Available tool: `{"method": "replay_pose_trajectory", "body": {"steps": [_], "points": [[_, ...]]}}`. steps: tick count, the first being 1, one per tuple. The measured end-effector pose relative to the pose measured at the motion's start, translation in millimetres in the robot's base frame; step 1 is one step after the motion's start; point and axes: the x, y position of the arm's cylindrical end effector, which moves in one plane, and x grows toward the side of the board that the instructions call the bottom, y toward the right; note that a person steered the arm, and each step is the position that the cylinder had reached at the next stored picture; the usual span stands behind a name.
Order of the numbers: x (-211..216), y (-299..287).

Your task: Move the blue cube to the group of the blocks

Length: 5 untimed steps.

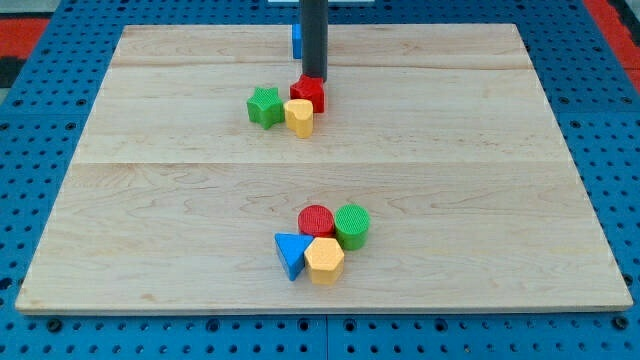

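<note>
The blue cube [296,40] sits near the view's top edge of the board, mostly hidden behind the dark rod. My tip [314,78] rests just above the red block [308,94], below and right of the blue cube. The red block, a green star [265,107] and a yellow block [299,117] form a group at upper centre. A second group sits at lower centre: a red cylinder [316,220], a green cylinder [352,224], a blue triangle [291,252] and a yellow hexagon [325,260].
The wooden board [480,180] lies on a blue perforated table [30,200]. A red surface shows at the view's top corners.
</note>
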Motion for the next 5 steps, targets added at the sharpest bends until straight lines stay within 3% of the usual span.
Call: {"method": "replay_pose_trajectory", "body": {"steps": [5], "points": [[-73,39]]}}
